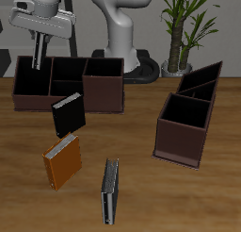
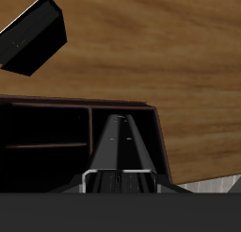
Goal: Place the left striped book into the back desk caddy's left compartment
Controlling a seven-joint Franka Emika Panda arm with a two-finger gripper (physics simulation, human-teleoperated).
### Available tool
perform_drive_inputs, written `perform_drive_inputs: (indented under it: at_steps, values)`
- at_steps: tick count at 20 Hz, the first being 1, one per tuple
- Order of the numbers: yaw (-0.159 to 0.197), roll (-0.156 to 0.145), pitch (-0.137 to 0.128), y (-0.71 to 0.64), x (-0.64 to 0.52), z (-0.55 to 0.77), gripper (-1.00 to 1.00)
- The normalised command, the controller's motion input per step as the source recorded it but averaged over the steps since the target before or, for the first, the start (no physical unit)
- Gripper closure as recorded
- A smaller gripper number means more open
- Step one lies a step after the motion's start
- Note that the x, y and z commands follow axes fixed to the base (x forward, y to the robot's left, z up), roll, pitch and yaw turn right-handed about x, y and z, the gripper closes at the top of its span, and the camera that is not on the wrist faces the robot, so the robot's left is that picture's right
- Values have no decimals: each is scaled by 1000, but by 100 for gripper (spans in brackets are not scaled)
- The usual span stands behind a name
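Note:
My gripper (image 1: pixel 37 40) is shut on the left striped book (image 1: pixel 36 58), a slim black book held edge-on and hanging straight down. Its lower end hangs over the left compartment (image 1: pixel 31 80), the large black-lined end section of the back desk caddy (image 1: pixel 66 102). In the wrist view the book (image 2: pixel 122 141) runs from my gripper (image 2: pixel 120 180) down into that section (image 2: pixel 99 146), beside the caddy's end wall (image 2: pixel 162 146). I cannot tell whether the book touches the compartment floor.
A plain black book (image 1: pixel 68 113) lies just in front of the caddy and shows in the wrist view (image 2: pixel 33 33). An orange book (image 1: pixel 63 163) and a greyer striped book (image 1: pixel 111 190) lie nearer the front edge. A brown caddy with slanted tops (image 1: pixel 188 118) stands apart.

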Motion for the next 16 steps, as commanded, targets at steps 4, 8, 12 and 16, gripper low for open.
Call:
perform_drive_inputs:
  at_steps: [4,8,12,16]
  values:
    - [-14,-21,5,-59,-16,-119,100]
    - [-9,-5,10,1,73,-112,100]
    - [-9,7,14,16,70,-163,100]
    - [-9,-12,29,-52,72,-215,100]
